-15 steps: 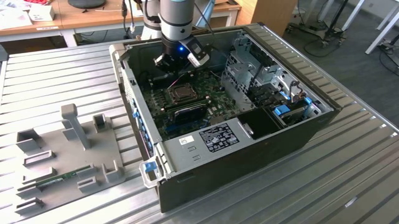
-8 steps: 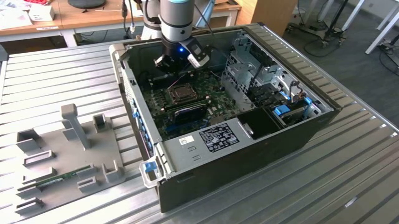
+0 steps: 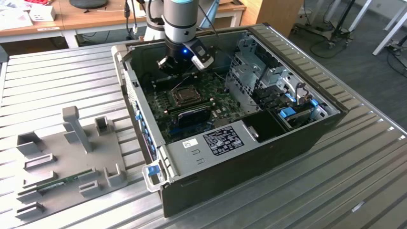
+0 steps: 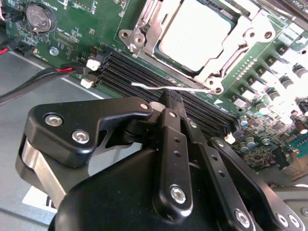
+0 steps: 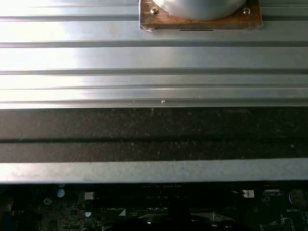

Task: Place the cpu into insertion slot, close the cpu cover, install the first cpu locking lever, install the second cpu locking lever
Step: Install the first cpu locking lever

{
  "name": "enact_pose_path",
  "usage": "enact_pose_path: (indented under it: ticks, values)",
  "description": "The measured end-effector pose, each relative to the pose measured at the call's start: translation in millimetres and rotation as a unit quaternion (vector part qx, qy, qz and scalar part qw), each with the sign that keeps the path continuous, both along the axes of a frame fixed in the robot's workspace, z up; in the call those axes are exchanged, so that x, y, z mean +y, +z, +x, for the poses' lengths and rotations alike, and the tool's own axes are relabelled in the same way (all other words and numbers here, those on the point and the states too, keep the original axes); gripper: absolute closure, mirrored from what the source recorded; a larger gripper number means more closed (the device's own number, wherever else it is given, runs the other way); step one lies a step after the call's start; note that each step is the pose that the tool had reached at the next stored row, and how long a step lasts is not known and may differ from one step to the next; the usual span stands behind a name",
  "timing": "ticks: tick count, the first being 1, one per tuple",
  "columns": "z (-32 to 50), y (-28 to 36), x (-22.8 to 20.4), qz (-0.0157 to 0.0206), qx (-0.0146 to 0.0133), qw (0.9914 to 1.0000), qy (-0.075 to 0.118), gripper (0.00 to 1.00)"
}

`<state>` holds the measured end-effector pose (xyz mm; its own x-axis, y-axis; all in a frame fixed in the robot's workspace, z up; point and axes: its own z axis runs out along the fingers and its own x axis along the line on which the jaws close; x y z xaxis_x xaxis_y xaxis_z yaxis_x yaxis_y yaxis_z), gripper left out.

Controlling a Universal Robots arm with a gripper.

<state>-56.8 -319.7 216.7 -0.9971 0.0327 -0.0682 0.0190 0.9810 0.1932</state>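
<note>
Now claw (image 4: 169,97) closed at lever wire (image 4: 148,86), just beside cpu cover (image 4: 150,30) edge.

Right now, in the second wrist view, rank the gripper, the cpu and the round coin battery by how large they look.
1. gripper, though nearness to the camera inflates it
2. cpu
3. coin battery

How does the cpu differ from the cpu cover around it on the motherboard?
The cpu is a solid square with a dull pale-grey top; the cpu cover is a shinier metal frame with a big square window. The cpu sits in the middle, while the cpu cover borders its edges. Both are silvery and square.
</note>
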Motion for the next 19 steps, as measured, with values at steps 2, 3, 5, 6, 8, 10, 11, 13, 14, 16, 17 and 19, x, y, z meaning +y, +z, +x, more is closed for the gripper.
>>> enact_pose_path:
  ticks: [2,3,5,6,8,10,11,13,14,16,17,19]
  values:
    - [0.8,-0.2,0.0,-0.0001,0.0,1.0,0.0,0.9]
    - [0.9,-0.2,-0.1,-0.0001,0.0,1.0,0.0,0.9]
    - [0.9,-0.2,0.0,0.0,0.0,1.0,0.0,0.9]
    - [1.0,-0.3,0.0,-0.0001,0.0,1.0,0.0,0.9]
    - [1.3,-0.4,0.0,0.0,0.0,1.0,0.0,0.9]
    - [1.7,-0.5,0.0,0.0,0.0,1.0,0.0,0.9]
    - [2.0,-0.6,0.0,0.0,0.0,1.0,0.0,0.9]
    - [2.2,-0.6,0.0,-0.0001,0.0,1.0,0.0,0.9]
    - [2.2,-0.6,0.0,-0.0001,0.0,1.0,0.0,0.9]
    - [2.3,-0.6,-0.1,0.0,0.0,1.0,0.0,0.9]
    - [2.3,-0.6,-0.3,0.0,0.0,1.0,0.0,0.9]
    - [2.2,-0.7,-0.9,0.0,0.0,1.0,0.0,0.9]
